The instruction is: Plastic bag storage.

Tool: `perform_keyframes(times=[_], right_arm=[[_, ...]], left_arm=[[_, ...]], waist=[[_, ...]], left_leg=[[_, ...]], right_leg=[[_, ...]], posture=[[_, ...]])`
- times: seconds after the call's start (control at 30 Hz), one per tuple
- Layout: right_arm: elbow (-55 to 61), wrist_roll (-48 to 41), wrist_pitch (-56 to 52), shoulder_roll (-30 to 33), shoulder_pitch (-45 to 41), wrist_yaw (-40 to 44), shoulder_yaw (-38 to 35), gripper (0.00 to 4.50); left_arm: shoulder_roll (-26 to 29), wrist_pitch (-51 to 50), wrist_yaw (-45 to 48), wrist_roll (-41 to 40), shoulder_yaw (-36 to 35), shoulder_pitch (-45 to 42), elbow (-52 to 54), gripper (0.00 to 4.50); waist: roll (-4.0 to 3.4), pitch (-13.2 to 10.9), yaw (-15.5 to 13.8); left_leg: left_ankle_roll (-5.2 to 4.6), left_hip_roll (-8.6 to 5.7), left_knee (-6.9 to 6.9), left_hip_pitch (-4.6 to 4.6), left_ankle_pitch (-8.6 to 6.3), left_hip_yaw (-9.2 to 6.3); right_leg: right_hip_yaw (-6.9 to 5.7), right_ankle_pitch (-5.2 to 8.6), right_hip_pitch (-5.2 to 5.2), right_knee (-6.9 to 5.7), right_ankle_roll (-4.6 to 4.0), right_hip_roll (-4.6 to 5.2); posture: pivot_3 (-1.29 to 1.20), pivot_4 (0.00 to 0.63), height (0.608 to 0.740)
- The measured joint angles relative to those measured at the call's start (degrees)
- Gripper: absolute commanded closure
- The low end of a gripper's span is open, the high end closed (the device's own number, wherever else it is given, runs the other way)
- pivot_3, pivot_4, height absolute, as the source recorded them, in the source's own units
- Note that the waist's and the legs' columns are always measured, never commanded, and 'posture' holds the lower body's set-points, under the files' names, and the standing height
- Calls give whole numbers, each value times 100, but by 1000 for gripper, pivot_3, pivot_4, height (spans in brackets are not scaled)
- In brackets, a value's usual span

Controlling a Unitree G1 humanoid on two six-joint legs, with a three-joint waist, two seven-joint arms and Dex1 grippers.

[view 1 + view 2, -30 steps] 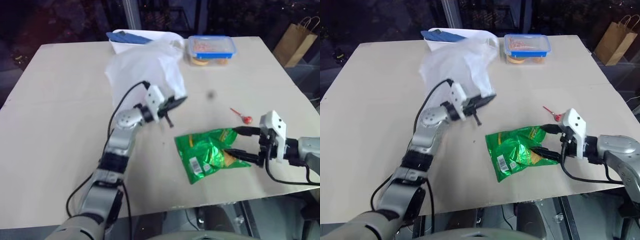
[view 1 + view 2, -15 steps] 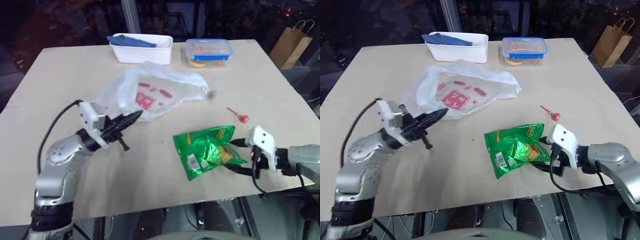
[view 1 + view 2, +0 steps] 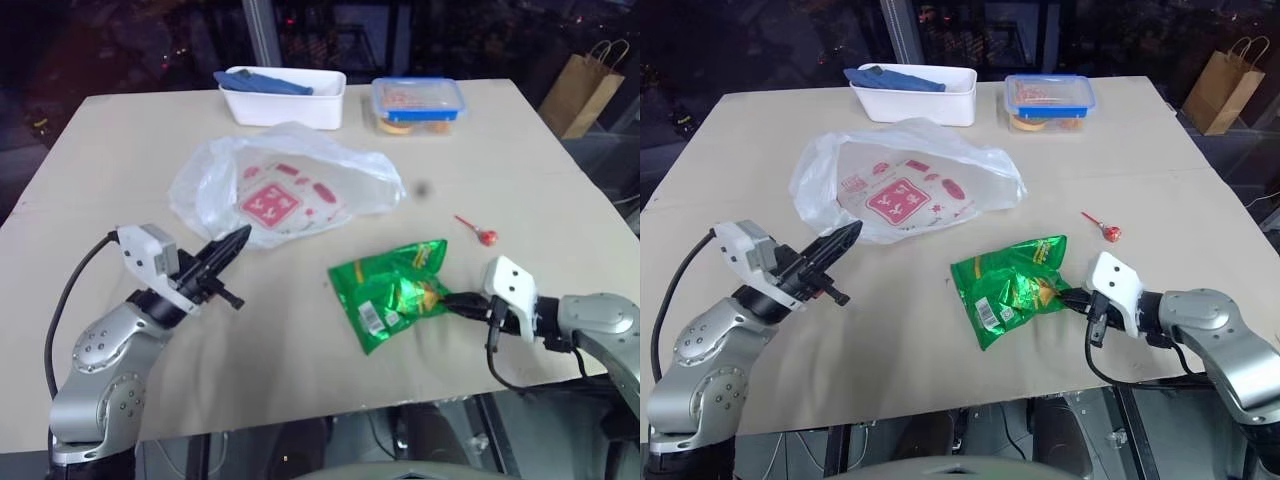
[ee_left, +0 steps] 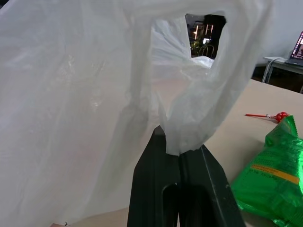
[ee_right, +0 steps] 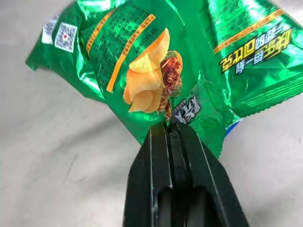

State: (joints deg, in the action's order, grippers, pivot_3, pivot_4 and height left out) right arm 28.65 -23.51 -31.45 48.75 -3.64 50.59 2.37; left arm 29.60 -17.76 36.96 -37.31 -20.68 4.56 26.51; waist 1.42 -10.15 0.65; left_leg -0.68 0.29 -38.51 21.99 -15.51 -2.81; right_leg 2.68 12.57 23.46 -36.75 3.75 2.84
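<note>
With the left tool [image 3: 238, 240] clamped on the plastic bag [image 3: 285, 190] and the right tool [image 5: 169, 126] clamped on the snack packet [image 3: 392, 292], loading is not yet done.

A pale beige counter [image 3: 120, 150] stands in a dim room, dark glass panes with small glints of light [image 3: 330, 30] behind its far edge and a brown paper bag [image 3: 584, 82] on the floor beyond its right corner.
</note>
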Motion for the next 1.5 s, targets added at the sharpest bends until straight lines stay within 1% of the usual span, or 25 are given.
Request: perform_keyframes(times=[0.2,0.23,0.3,0.4,0.5,0.57,0.63,0.67,0.7,0.77,0.83,0.9,1.07,1.13,1.27,1.4,1.43,1.47,1.5], right_arm=[[10,-574,-415,-397,-373,-60,-106,4397],[21,-893,-669,-578,-490,-165,-242,4397],[34,-1102,-824,-670,-571,-257,-336,4397],[36,-1903,-1344,-1213,-996,-752,-700,4397],[13,-2316,-1642,-1362,-1143,-1049,-948,4397],[-13,-2161,-1624,-1091,-1074,-970,-844,4397],[-80,-1660,-1403,-570,-879,-672,-479,3895],[-154,-1546,-1377,-541,-867,-604,-379,3625],[-215,-1517,-1355,-603,-909,-607,-333,3191],[-325,-1415,-1271,-659,-1102,-575,-233,2133],[-391,-1151,-1062,-535,-1243,-442,-75,1144],[-497,-796,-794,-380,-1302,-267,145,50],[-796,-202,-405,-274,-1309,133,711,12],[-1088,185,-154,-318,-1534,236,1062,12],[-1794,789,279,-741,-2039,284,1507,12],[-2158,1075,472,-1065,-2177,298,1752,12],[-2225,1157,552,-1098,-2191,316,1790,514],[-2276,1211,606,-1116,-2195,332,1807,758],[-2316,1246,671,-1140,-2195,335,1803,1255]], left_arm=[[-53,31,-48,8,55,7,-1,4500],[-63,48,-51,8,58,14,-1,4500],[-64,65,-50,7,59,19,-1,4500],[-81,75,-44,7,108,61,-1,4500],[-90,83,-46,8,108,95,-1,4500],[-106,107,-47,15,110,111,-1,4500],[-118,124,-49,33,114,116,-2,4500],[-119,130,-50,46,116,119,-2,4500],[-119,134,-47,52,125,117,-2,4500],[-119,151,-41,67,183,101,-2,4500],[-120,170,-40,94,216,104,-2,4500],[-119,181,-43,115,221,107,-3,4500],[-122,182,-50,118,254,104,-3,4500],[-132,184,-53,121,299,99,-4,4500],[-139,186,-52,124,334,62,-4,4500],[-137,186,-49,133,336,65,-4,4500],[-137,186,-49,142,335,67,-4,4500],[-137,186,-49,157,335,68,-4,4500],[-137,186,-50,171,334,69,-4,4500]], waist=[[0,0,-1],[0,0,-1],[-1,-1,-2],[-1,-1,10],[-1,-1,-7],[-2,-1,-27],[-2,-1,-28],[-1,-1,-11],[-2,-1,9],[-9,-6,40],[-10,-5,28],[-9,-5,13],[-9,-5,8],[-9,-5,19],[-9,-5,30],[-10,-6,13],[-10,-6,8],[-10,-6,4],[-10,-6,5]], left_leg=[[0,0,1,1,0,-1],[0,0,0,2,0,-3],[0,-1,1,1,0,-2],[0,0,2,1,0,-2],[0,-2,4,4,0,-5],[0,-7,5,7,0,-6],[0,-9,6,8,0,-3],[0,-7,6,8,0,-2],[0,-6,6,6,0,0],[0,-2,8,-2,0,9],[0,1,8,-2,0,5],[0,2,8,-1,0,4],[0,-1,8,3,0,8],[0,-1,8,0,0,10],[0,3,8,-4,0,7],[0,-1,10,4,0,2],[1,-4,10,5,0,2],[1,-7,10,7,0,2],[1,-9,10,7,0,2]], right_leg=[[0,0,0,0,-1,0],[-1,0,0,0,-1,0],[0,0,0,0,-1,1],[1,-1,0,0,-1,-1],[-1,0,1,1,-2,0],[-2,0,1,4,-2,4],[-1,0,1,10,-1,8],[-1,0,1,11,-1,7],[0,0,2,10,-1,6],[11,0,4,2,-1,0],[7,0,4,2,-1,-4],[6,0,4,2,-1,-5],[10,0,5,7,-1,0],[11,0,6,6,0,0],[9,0,6,1,-2,-6],[8,-1,10,2,-3,-2],[7,-1,10,3,-3,2],[7,-1,10,5,-2,5],[8,-1,10,6,-2,7]], posture=[[0,150,740],[0,150,740],[0,150,740],[0,150,740],[0,150,740],[0,150,740],[0,150,740],[0,150,740],[0,150,740],[0,150,740],[0,150,740],[0,150,740],[0,150,740],[0,150,740],[0,150,740],[0,150,740],[0,150,740],[0,150,740],[0,150,740]])
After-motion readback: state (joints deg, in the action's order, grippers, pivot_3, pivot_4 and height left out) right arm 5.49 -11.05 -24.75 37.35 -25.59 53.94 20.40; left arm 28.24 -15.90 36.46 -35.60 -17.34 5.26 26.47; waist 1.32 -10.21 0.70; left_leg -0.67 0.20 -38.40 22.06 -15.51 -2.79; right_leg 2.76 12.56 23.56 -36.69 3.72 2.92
